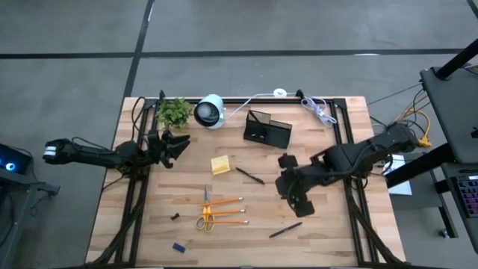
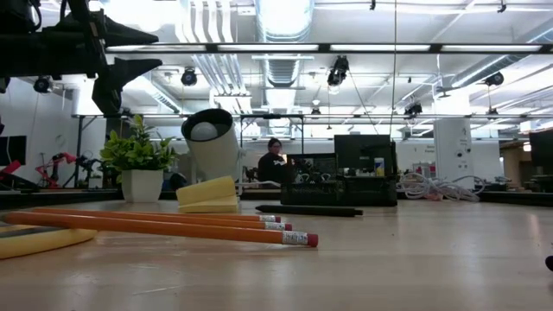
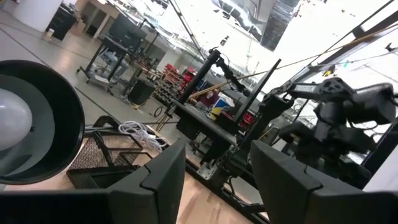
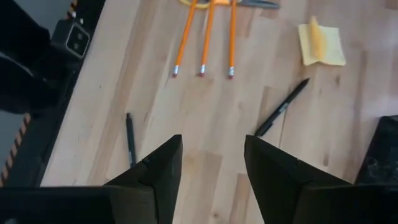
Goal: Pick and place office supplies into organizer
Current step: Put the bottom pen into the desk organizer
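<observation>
The scene is bright and evenly lit from above. In the low view, long ceiling lights point(image 2: 285, 17) give strong glare, and the upper part of that picture is almost white. The nearest pencils point(image 2: 173, 226) look fairly sharp, and the room behind is no sharper. From above, the wooden table point(image 1: 328, 239) shows only weak, short shadows under the arms, and the picture is a little grainy. In the left wrist view the windows or lights behind are overexposed, and the dark fingers point(image 3: 158, 180) close to the lens are blurred at their edges. The right wrist view is clear in the middle, with the sticky-note pad point(image 4: 322, 43) well lit and casting a small, soft shadow.
</observation>
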Robot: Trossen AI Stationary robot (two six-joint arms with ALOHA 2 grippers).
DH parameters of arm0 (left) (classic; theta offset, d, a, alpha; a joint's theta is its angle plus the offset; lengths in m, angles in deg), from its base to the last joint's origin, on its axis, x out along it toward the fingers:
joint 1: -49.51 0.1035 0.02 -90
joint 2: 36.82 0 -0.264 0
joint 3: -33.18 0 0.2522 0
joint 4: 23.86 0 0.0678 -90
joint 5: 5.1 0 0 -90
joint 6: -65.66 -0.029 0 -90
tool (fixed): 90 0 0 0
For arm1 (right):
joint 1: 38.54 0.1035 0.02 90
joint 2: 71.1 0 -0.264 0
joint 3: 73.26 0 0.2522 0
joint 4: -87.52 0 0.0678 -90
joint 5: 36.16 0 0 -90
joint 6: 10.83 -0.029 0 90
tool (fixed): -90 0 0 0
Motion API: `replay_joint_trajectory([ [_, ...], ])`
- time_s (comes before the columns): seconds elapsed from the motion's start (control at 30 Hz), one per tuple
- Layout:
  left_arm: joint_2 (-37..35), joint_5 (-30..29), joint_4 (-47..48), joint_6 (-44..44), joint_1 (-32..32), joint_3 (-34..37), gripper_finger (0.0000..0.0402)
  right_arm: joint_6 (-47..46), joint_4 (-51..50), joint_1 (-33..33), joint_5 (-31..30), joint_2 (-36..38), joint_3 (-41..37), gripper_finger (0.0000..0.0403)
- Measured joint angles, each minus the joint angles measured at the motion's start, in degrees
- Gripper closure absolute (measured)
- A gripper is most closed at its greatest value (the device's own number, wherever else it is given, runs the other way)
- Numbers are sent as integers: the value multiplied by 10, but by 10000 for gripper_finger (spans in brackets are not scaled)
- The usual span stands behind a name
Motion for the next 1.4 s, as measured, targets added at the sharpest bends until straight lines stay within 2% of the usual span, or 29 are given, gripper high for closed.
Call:
replay_joint_trajectory([
  [0.37, 0, 0, -1, 0, 0, 0, 235, -46, -3, 81, -13, -77, 0, 218],
  [0.7, 0, 0, -1, 0, 0, 0, 235, -61, 12, 129, -7, -142, 0, 220],
  [0.87, 0, 0, -1, 0, 0, 0, 235, -77, 43, 137, 39, -176, 0, 220],
  [1.2, 0, 0, -1, 0, 0, 0, 235, -100, 47, 136, 43, -259, 0, 220],
  [1.4, 0, 0, -1, 0, 0, 0, 235, -100, 57, 137, 70, -297, 0, 220],
])
